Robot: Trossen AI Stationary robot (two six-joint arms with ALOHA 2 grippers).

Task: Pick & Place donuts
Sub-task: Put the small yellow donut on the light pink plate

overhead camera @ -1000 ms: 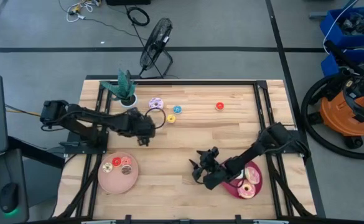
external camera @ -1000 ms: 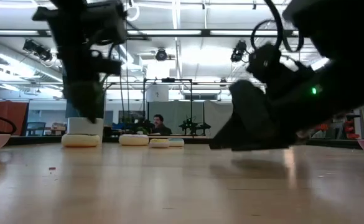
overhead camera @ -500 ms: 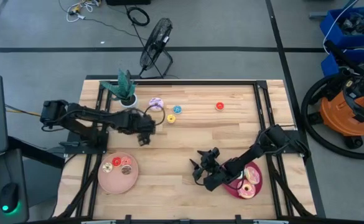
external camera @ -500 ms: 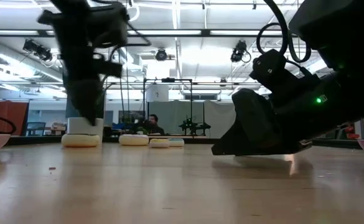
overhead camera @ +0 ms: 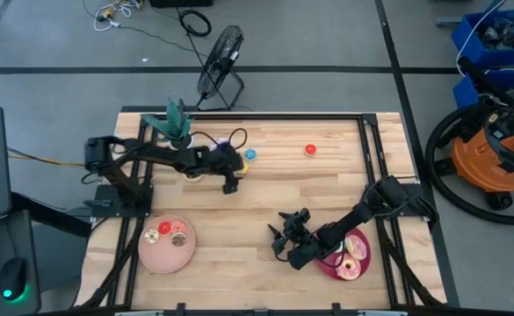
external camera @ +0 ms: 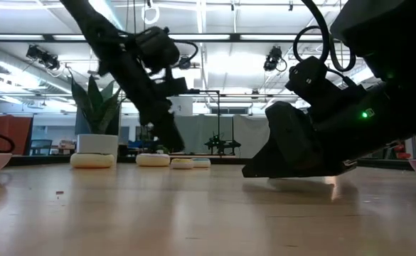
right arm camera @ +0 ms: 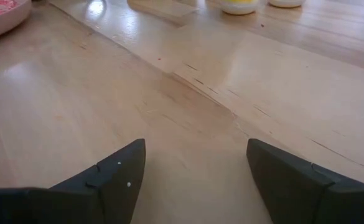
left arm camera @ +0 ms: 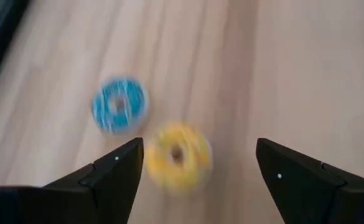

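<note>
My left gripper (overhead camera: pixel 233 175) hangs open above the table's far middle. In the left wrist view its fingers (left arm camera: pixel 200 171) stand on either side of a tiny yellow donut (left arm camera: pixel 177 155) without touching it, and a tiny blue donut (left arm camera: pixel 119 104) lies just beyond. The blue donut (overhead camera: pixel 250 154) and a red one (overhead camera: pixel 309 150) lie flat on the wood. More donuts sit on the pink plate (overhead camera: pixel 155 256) and the crimson plate (overhead camera: pixel 362 263). My right gripper (overhead camera: pixel 281 237) waits open and low beside the crimson plate, over bare wood (right arm camera: pixel 194 162).
A white potted plant (overhead camera: pixel 177 127) stands at the far left, close behind my left arm. In the low view, several donuts (external camera: pixel 154 160) line the far side next to the pot (external camera: pixel 94 144). Bare wood stretches across the table's middle and near side. A fan stands on the floor beyond the far edge.
My left gripper has swung from the table's left middle toward the right and the far edge, and now hangs over the yellow and blue donuts. In the low view the arm now slants instead of standing upright. The right arm has kept still.
</note>
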